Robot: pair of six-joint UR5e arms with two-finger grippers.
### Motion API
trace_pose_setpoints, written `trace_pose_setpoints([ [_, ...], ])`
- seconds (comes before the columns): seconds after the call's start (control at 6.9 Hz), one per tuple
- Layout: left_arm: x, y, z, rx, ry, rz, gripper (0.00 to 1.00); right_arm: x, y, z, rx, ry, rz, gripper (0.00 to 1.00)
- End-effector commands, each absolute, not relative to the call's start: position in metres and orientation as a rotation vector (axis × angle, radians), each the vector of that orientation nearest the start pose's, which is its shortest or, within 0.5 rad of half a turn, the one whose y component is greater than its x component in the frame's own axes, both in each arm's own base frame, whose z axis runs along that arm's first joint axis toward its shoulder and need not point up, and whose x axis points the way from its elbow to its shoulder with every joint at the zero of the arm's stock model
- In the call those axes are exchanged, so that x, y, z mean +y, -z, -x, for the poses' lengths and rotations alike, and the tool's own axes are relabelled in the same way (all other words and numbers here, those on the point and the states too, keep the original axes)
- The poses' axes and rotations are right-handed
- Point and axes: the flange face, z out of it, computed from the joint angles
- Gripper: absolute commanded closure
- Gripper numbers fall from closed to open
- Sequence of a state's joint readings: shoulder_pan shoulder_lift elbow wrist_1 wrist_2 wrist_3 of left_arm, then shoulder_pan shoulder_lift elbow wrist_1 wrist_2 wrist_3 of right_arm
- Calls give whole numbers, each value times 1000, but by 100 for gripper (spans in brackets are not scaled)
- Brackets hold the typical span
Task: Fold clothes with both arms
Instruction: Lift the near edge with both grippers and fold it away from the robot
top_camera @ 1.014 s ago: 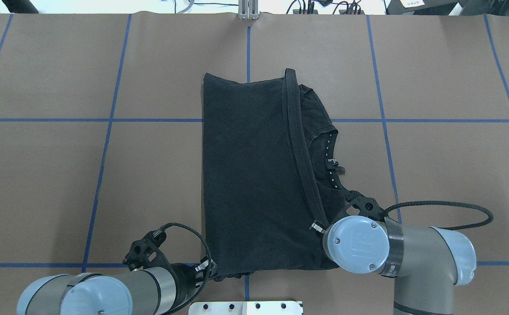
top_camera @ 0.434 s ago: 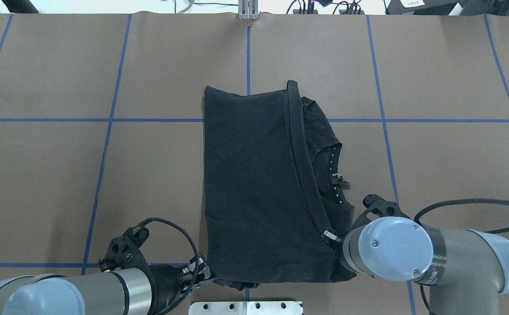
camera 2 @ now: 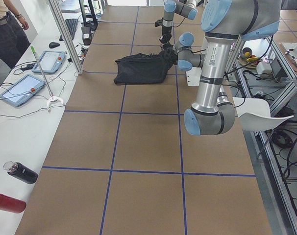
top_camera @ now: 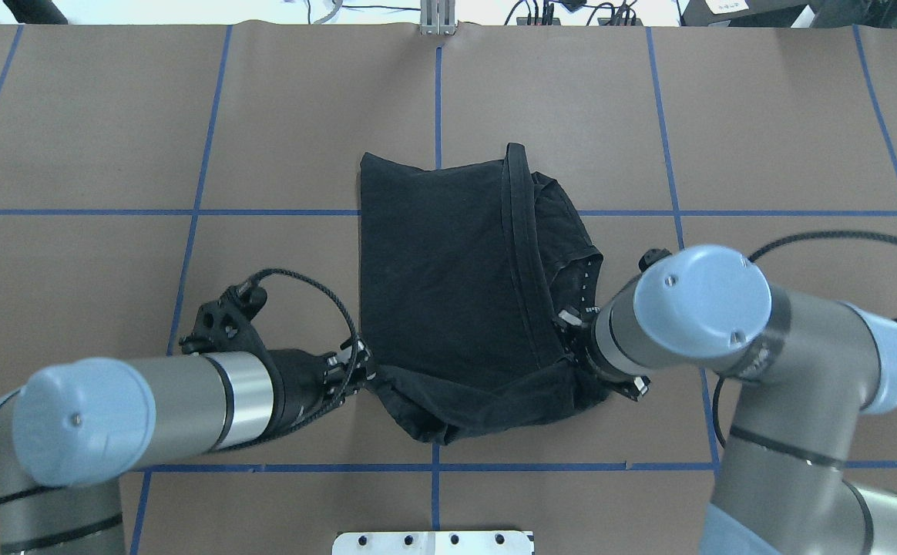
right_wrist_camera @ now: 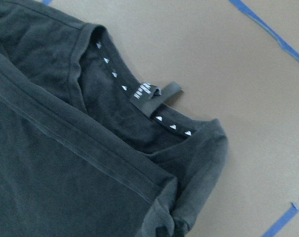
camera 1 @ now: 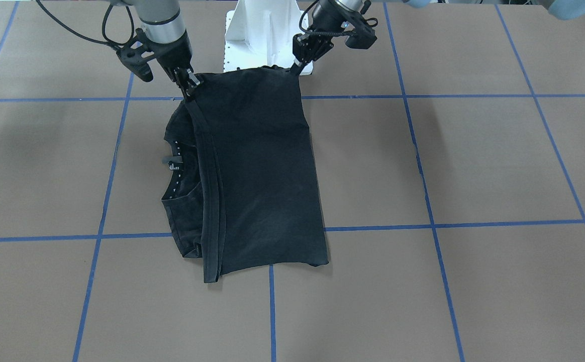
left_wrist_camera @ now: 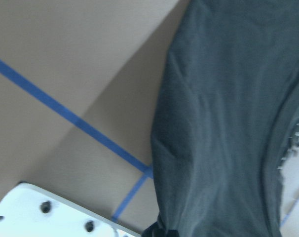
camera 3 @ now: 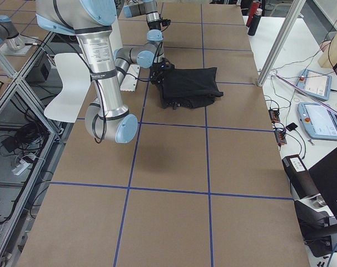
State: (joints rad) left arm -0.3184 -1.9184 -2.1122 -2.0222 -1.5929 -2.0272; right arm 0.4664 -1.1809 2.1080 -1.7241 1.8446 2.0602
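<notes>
While you look down from overhead, the left hand [top_camera: 352,370] is pinched tight on the near-left corner of the black T-shirt [top_camera: 441,270], which lies mid-way along the table [top_camera: 109,116], its near edge raised and sagging. The right hand [top_camera: 572,339] clamps the near-right hem. The white base plate [top_camera: 433,542] sits close behind them, and the table stretches wide to either side.

Surface [top_camera: 764,116]: flat brown covering, gridded with blue tape lines [top_camera: 109,211]. Along its far side runs a white bench [camera 2: 21,127] with two tablets [camera 2: 21,90] and loose cables. A black bottle [camera 2: 20,172] and a red bottle [camera 2: 6,202] stand upright. Aluminium post [camera 2: 64,36] at the bench edge. White chair [camera 2: 261,113] on the near side, behind the frame rails. Lighting even, shadows soft.
</notes>
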Motion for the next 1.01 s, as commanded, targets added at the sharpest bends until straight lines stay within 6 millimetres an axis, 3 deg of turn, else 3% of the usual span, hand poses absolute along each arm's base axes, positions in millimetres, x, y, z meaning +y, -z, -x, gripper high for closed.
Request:
trace_pose_setpoints([
  [0.0,-380,-194,-420,1327,653,-10,100,-421,-240,425,-768,-829,278,100],
  [0.29,-436,-205,-428,1288,698,-72,100,-485,-238,435,-739,-828,282,100],
  [0.58,-481,-223,-442,1296,725,-107,100,-553,-264,453,-796,-833,275,100],
  [0.72,-502,-229,-450,1287,739,-120,100,-570,-270,458,-788,-810,265,100],
  [0.87,-517,-230,-444,1276,746,-142,100,-587,-266,463,-779,-806,256,100],
])
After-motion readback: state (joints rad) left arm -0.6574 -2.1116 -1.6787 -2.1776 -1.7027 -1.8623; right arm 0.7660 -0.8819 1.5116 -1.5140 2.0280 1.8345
